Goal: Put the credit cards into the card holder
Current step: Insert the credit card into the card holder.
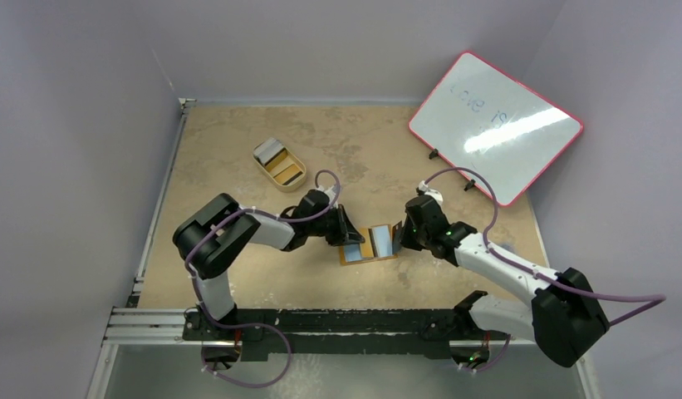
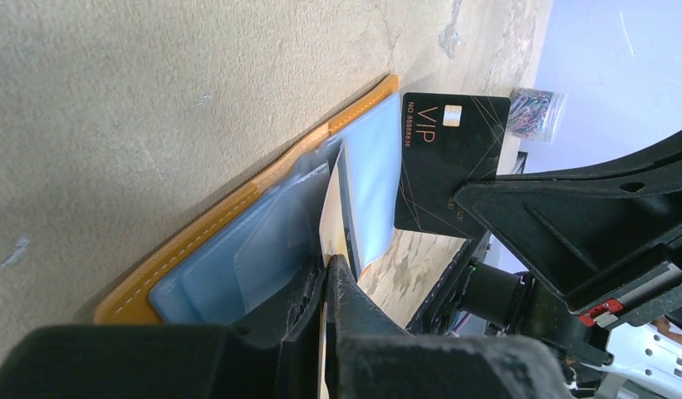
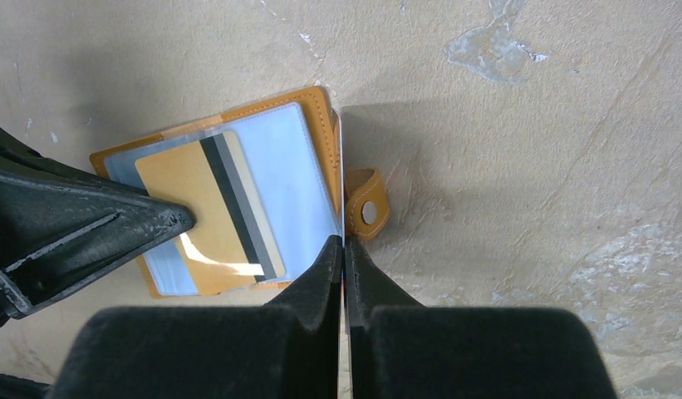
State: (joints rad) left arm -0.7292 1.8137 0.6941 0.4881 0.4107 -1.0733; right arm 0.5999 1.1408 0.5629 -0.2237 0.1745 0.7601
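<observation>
The orange-tan card holder (image 1: 354, 252) lies open on the table between my grippers, pale blue pockets up (image 2: 237, 258), its snap tab (image 3: 366, 204) at the right edge. My left gripper (image 1: 348, 233) (image 2: 329, 264) is shut on a gold-brown card with a black stripe (image 3: 208, 216), which lies over the holder's pockets; the left wrist view shows this card edge-on (image 2: 331, 220). My right gripper (image 1: 399, 237) (image 3: 343, 243) is shut on a black VIP card (image 2: 445, 158), held upright at the holder's right edge and seen edge-on in the right wrist view (image 3: 341, 174).
A cream oval tray (image 1: 280, 164) holding more cards stands at the back left. A red-framed whiteboard (image 1: 495, 125) leans at the back right. A small clear box of paper clips (image 2: 532, 112) sits beyond the holder in the left wrist view.
</observation>
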